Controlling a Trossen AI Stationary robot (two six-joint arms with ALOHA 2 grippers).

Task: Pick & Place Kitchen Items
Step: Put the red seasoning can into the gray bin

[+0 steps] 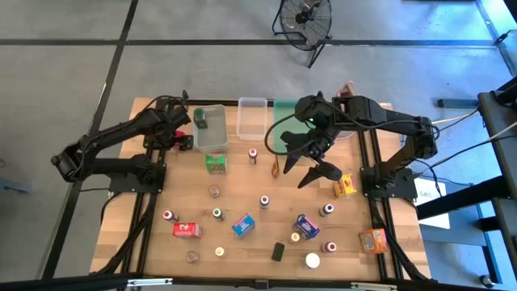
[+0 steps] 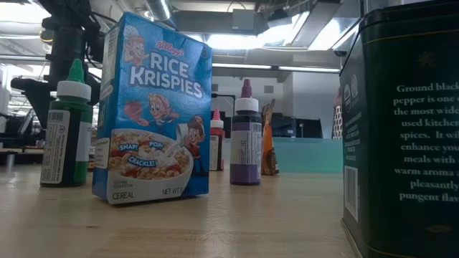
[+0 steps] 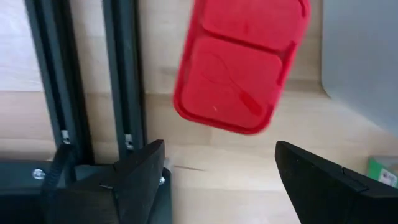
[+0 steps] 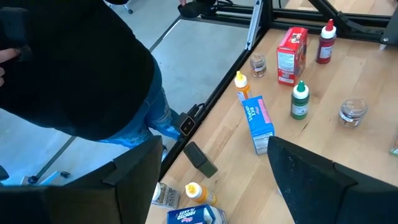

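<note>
1. Here, the left gripper point(image 1: 184, 137) hangs over the far left of the worktop point(image 1: 242, 190), beside a clear bin point(image 1: 211, 127). Its fingers point(image 3: 140, 171) stand wide apart and hold nothing; in the left wrist view a red tray-like piece point(image 3: 239, 65) lies just beyond them on the wood.
2. The right gripper point(image 1: 317, 167) is raised above the middle-right of the worktop, in front of the green tray point(image 1: 284, 129). Its jaws are spread and empty; the right wrist view looks past them to the near edge of the worktop, where a person in a dark top and jeans point(image 4: 81, 68) stands.
3. The kitchen items lie scattered over the near half of the worktop: a red box point(image 1: 187, 230), a blue box point(image 1: 243, 225), another blue box point(image 1: 306, 226), an orange box point(image 1: 374, 240) at the right edge, a yellow box point(image 1: 346, 187) near the right gripper, and a green box point(image 1: 215, 162) just in front of the clear bin.
4. One green-capped bottle point(image 1: 199, 120) sits inside that clear bin.
5. A second clear bin point(image 1: 252, 118) stands between the first bin and the green tray.
6. In the low view a Rice Krispies box point(image 2: 154, 111) stands upright, with a purple bottle point(image 2: 246, 136) behind it.
</note>
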